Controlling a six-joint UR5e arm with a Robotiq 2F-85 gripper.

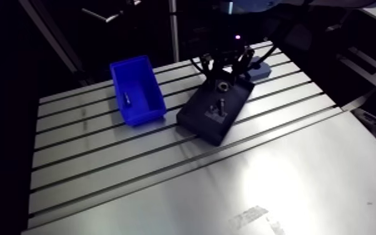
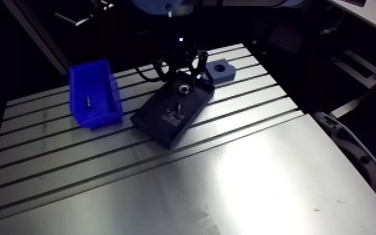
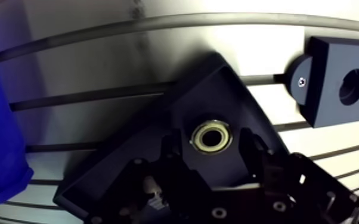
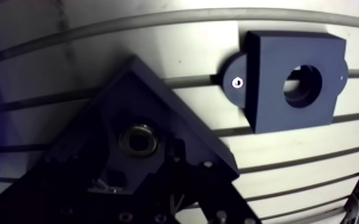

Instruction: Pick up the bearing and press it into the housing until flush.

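Bearing point(image 3: 212, 137) sits loose in the dark tray point(image 3: 212, 89), gripper point(image 3: 210, 148) fingers spread either side, gripping nothing; housing point(image 2: 220, 69) in the upper middle of the arm view.

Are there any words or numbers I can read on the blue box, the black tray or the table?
Nothing here can be read.
Table: one pale printed mark near its front edge, too blurred to read.
Blue box, black tray, bearing: no writing shows.
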